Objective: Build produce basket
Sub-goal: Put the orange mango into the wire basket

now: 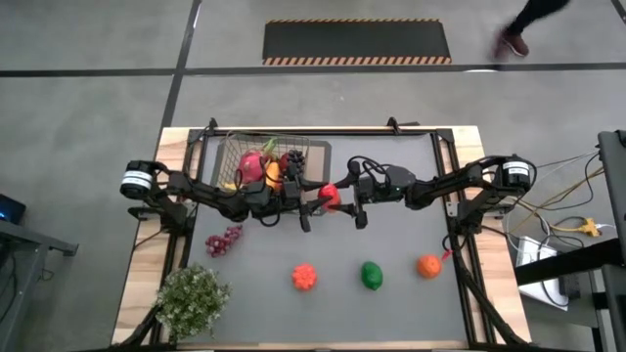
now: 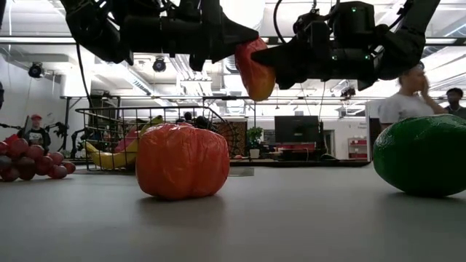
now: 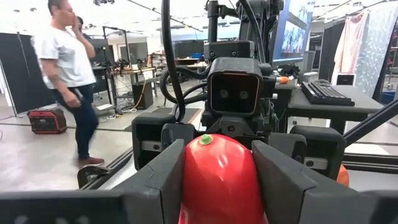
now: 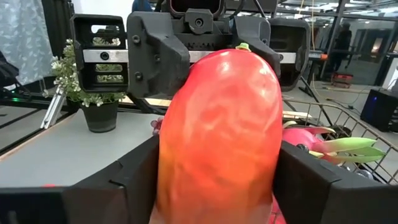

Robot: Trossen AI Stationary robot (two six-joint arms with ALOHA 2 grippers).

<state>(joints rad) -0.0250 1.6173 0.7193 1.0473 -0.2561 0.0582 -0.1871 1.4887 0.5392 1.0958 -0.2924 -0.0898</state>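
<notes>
- At the centre of the high view, the left gripper (image 1: 305, 207) and the right gripper (image 1: 354, 203) meet nose to nose above the table (image 1: 391, 244), with a red mango (image 1: 330, 195) between them.
- Both wrist views show dark fingers on either side of the mango; the left gripper is clamped on it, and the right gripper is opening.
- From the low view, the mango (image 2: 255, 69) hangs in the air at upper centre, well above the table.
- Just left of the grippers in the high view, the basket (image 1: 269, 161) sits at the upper left of the table, already holding a pink dragon fruit (image 1: 252, 164), a banana (image 1: 230, 182) and other pieces.
- Loose on the table: grapes (image 1: 223, 240) at left, a red-orange fruit (image 1: 305, 277), a green lime (image 1: 372, 275) and an orange (image 1: 428, 265) along the lower part.
- A potted plant (image 1: 192, 298) stands at the lower left corner.
- This looks like a handover of the mango from right arm to left.
- Next, the left gripper needs to keep its hold as the right lets go, then a short carry to the basket.
</notes>
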